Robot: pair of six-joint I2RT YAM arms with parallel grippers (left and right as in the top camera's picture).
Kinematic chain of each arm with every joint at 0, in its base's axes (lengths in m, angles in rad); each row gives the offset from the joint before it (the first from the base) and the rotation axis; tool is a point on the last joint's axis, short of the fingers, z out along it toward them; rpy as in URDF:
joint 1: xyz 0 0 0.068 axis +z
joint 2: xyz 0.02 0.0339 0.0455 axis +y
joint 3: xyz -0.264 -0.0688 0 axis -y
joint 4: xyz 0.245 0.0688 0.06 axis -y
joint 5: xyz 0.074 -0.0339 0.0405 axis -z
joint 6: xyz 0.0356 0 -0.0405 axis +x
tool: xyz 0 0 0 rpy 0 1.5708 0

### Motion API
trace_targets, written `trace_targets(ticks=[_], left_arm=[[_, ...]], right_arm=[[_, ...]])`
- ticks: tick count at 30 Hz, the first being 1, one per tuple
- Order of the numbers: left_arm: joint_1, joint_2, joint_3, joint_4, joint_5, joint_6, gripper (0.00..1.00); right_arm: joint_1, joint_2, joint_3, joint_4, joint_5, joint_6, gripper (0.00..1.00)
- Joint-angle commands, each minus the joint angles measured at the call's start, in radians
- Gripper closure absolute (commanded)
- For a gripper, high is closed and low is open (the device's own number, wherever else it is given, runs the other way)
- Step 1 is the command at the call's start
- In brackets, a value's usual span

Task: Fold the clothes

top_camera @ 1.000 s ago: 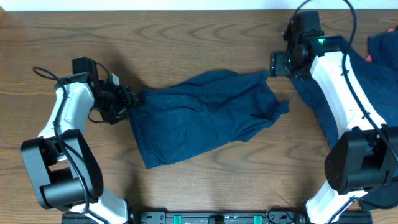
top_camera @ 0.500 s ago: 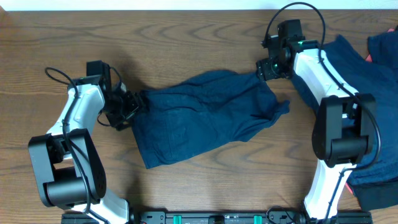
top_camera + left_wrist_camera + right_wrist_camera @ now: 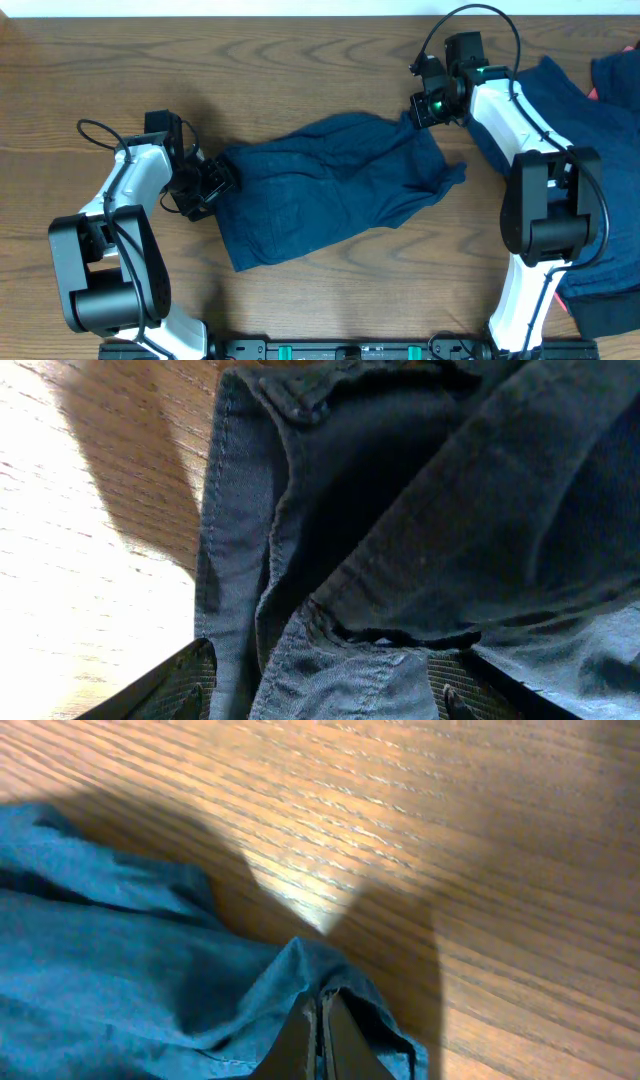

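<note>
Overhead, the left gripper (image 3: 213,181) sits at the left edge of a navy garment (image 3: 330,185) that lies wrinkled and spread across the middle of the wooden table (image 3: 300,50). In the left wrist view the left gripper (image 3: 325,685) has its fingers (image 3: 185,682) set wide apart, and a seamed fold of the garment (image 3: 420,510) is bunched between them, not clamped. At the garment's upper right corner, the right gripper (image 3: 417,108) meets the cloth. The right wrist view shows that gripper (image 3: 320,1020) with its fingers pressed together, pinching a thin edge of the garment (image 3: 120,980) just above the tabletop (image 3: 450,840). Farther right, more navy clothes (image 3: 612,100) lie heaped by the table's edge, partly under the right arm.
</note>
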Motion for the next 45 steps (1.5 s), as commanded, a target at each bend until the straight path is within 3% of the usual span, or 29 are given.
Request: trace_targets(ticks=[1,12,19,30,34,37,40,43,45], left_arm=[[-0.002,0.008,-0.005,0.002,-0.016,-0.008,0.3],[-0.002,0.008,-0.012,0.016,-0.069,-0.008,0.3],[-0.002,0.008,-0.018,0.016,-0.069,-0.009,0.3],[-0.002,0.008,-0.018,-0.008,-0.068,-0.009,0.3],[-0.002,0.008,-0.018,-0.011,-0.068,-0.01,0.3],[-0.002,0.008,-0.018,-0.011,-0.068,-0.012,0.3],[-0.002,0.008,-0.018,-0.011,-0.056,-0.013,0.3],[-0.002,0.008,-0.018,-0.01,-0.028,-0.012,0.28],[-0.002,0.008,-0.018,-0.006,0.018,-0.008,0.25]], right_arm=[[0.01,-0.074,0.046,0.009,-0.051,0.006,0.99],[0.013,-0.207,0.156,0.077,-0.053,0.033,0.99],[0.045,-0.082,0.153,0.095,-0.021,0.033,0.99],[0.061,0.127,0.153,0.235,0.214,0.271,0.97],[0.049,0.1,0.153,0.213,0.27,0.309,0.68],[0.032,0.026,0.154,0.167,0.269,0.309,0.59],[0.018,-0.084,0.154,0.027,0.253,0.309,0.63],[0.017,-0.177,0.153,-0.161,0.238,0.309,0.8],[0.021,-0.204,0.153,-0.286,0.24,0.307,0.85]])
